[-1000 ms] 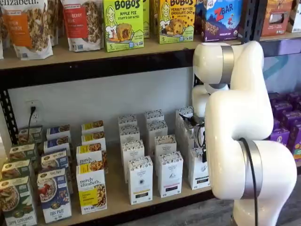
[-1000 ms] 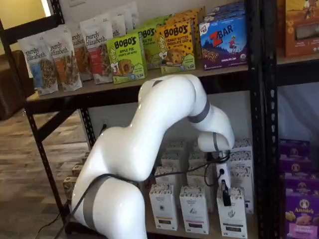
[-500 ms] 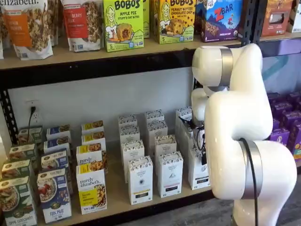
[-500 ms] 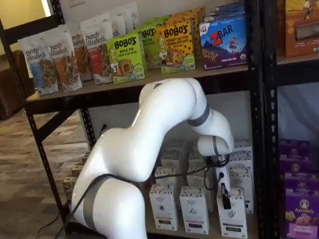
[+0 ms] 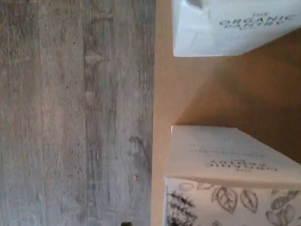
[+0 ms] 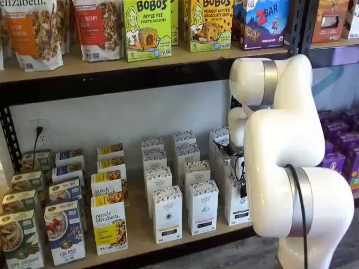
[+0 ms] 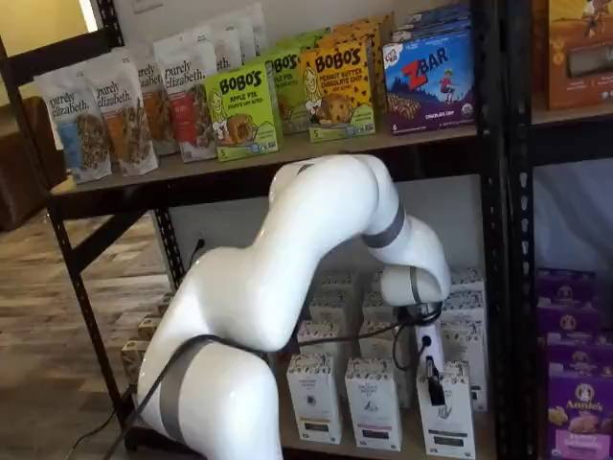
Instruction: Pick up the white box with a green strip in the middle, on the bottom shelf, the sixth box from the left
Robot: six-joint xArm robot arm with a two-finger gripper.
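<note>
The white box [image 7: 446, 412] stands upright at the front edge of the bottom shelf [image 6: 137, 224], at the right end of the front row of like white cartons. In a shelf view a neighbouring carton [image 7: 374, 402] sits just beside it at nine o'clock, with another [image 7: 314, 396] further that way. The other shelf view shows much of the white box's front, at three o'clock of a carton [image 6: 203, 207] — the arm [image 6: 291, 168] covers the rest.

The gripper [image 7: 433, 376] hangs over the front face of the white box, its black tip at the box's speckled top. Only one dark finger shows, side-on, so the gap cannot be read from the pictures; the jaws are probably released and wide, and nothing appears to be held between them. Whether the finger touches the carton I cannot tell.

The wrist view looks down on the tan shelf board [image 5: 162, 94] meeting a grey wood-grain floor [image 5: 70, 113] along a straight edge. Two white cartons rest on the board, well apart — one with leaf drawings on its top [image 5: 225, 169], the other printed with lettering [image 5: 230, 26].

On the higher board stand Bobo's boxes [image 6: 147, 28], a Zbar box [image 6: 263, 22] and granola bags [image 6: 33, 31].
</note>
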